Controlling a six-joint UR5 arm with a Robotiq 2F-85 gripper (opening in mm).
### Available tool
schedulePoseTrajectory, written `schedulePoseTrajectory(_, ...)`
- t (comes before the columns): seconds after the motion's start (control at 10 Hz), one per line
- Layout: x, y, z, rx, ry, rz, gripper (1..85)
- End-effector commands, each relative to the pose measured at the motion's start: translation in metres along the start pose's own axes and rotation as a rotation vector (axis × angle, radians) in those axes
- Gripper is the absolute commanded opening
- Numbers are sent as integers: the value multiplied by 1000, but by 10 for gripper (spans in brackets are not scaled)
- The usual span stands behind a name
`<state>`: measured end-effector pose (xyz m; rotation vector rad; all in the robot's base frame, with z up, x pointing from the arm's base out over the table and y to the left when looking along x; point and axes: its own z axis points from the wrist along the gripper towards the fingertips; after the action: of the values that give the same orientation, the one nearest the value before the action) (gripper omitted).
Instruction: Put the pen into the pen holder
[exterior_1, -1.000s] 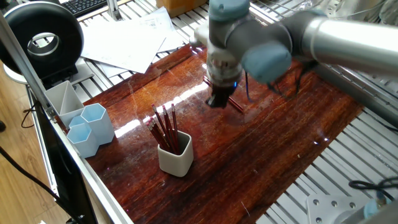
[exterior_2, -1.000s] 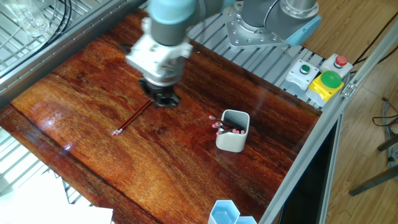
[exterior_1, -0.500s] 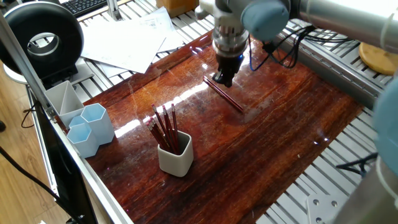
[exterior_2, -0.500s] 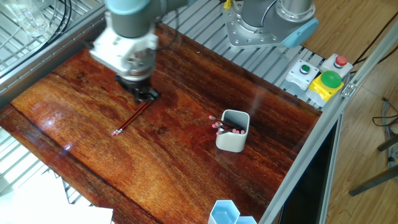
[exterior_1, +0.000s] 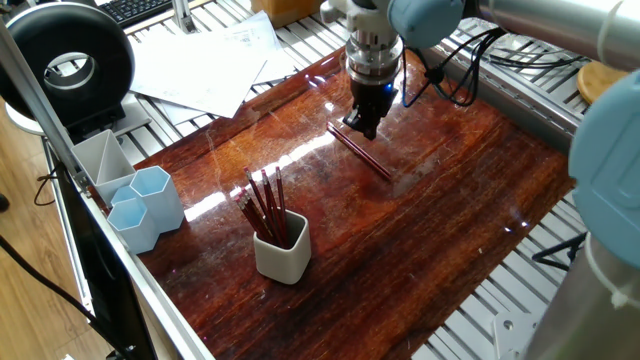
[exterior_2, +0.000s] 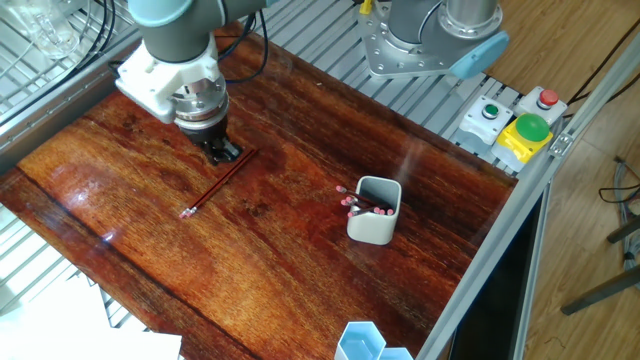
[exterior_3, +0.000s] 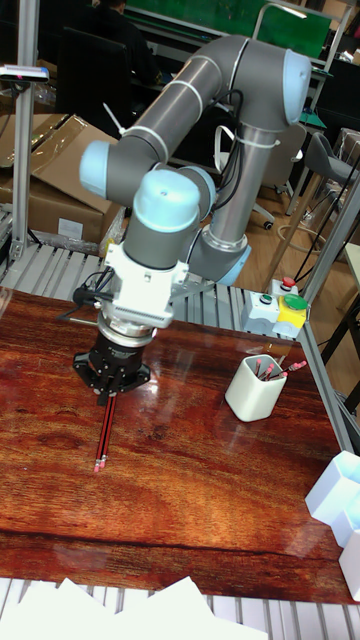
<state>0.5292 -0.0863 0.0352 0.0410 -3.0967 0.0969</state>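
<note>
Two loose pens, one holder

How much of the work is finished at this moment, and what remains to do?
Several red pencils already stand in the pen holder. The gripper is low over one end of the pens, which lie flat on the table; the fingers are closed. Left: grasp, lift, carry, and drop it in the holder.

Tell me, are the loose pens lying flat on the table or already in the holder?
Lying flat. The pens rest on the wooden table, apart from the pen holder, with the gripper over one end.
</note>
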Motion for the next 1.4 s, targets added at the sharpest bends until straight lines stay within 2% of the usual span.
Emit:
schedulePoseTrajectory(0.0, -4, 2, 6, -36, -2, 41, 10)
schedulePoseTrajectory(0.1, -6, 7, 9, -50, -5, 42, 10)
schedulePoseTrajectory(0.3, -5, 15, 15, -46, -8, 59, 10)
schedulePoseTrajectory(0.7, -10, 12, 22, -40, -27, 52, 10)
schedulePoseTrajectory(1.3, -11, 22, 26, -49, -39, 66, 10)
